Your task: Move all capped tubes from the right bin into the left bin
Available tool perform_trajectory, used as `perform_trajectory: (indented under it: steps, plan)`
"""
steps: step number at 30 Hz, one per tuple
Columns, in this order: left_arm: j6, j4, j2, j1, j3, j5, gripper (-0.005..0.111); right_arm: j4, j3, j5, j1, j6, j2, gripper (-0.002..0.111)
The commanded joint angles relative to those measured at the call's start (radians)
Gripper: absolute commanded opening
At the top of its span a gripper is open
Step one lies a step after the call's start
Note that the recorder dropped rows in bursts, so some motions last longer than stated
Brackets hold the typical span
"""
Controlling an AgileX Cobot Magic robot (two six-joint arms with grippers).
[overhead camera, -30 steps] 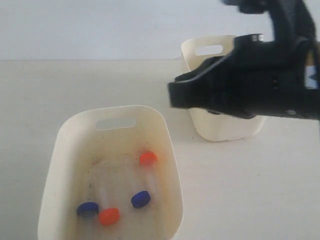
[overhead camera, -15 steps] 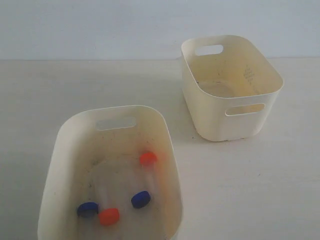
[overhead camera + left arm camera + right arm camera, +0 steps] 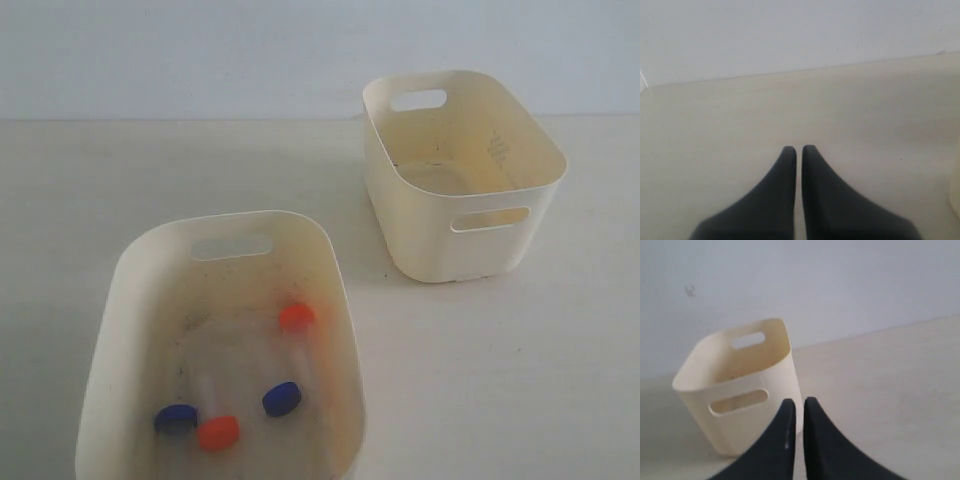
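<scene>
Pale beige tabletop [image 3: 500, 380], flat, nothing loose on it. Nearer and on the left side stands the cream plastic rounded-rectangle left bin [image 3: 150, 300], with dark specks on its floor and one oval handle slot showing. Well apart from it, farther back on the right, is the smaller-looking cream plastic right bin [image 3: 430, 240] with tall sides and a slot at each end. Its inside looks empty.

The black two-finger left gripper [image 3: 799, 150] has its jaws nearly together with nothing between them, over bare table. The black two-finger right gripper [image 3: 799, 402] is the same, pinched to a slit and holding nothing, with the right bin just beyond its tips.

All four small clear capped tubes lie on the left bin floor: orange-red cap [image 3: 296, 317], blue cap [image 3: 282, 398], orange-red cap [image 3: 217, 432], blue cap [image 3: 176, 418]. The clear bodies barely show, so which way each lies is probably a guess.

Handling judgement: light, stiff, smooth plastic, likely to roll. Best taken across the cap or just below it. The task looks finished.
</scene>
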Motion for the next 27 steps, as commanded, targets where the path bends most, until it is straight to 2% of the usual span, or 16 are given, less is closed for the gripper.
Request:
perform_trajectory:
  steps: [1, 27]
  plan:
    - [-0.012, -0.007, -0.002, 0.001, -0.004, -0.015, 0.004, -0.023, 0.005, 0.174, -0.006, -0.111, -0.006, 0.005]
    - [-0.012, -0.007, -0.002, 0.001, -0.004, -0.015, 0.004, -0.023, 0.005, 0.198, -0.006, -0.111, -0.006, 0.005]
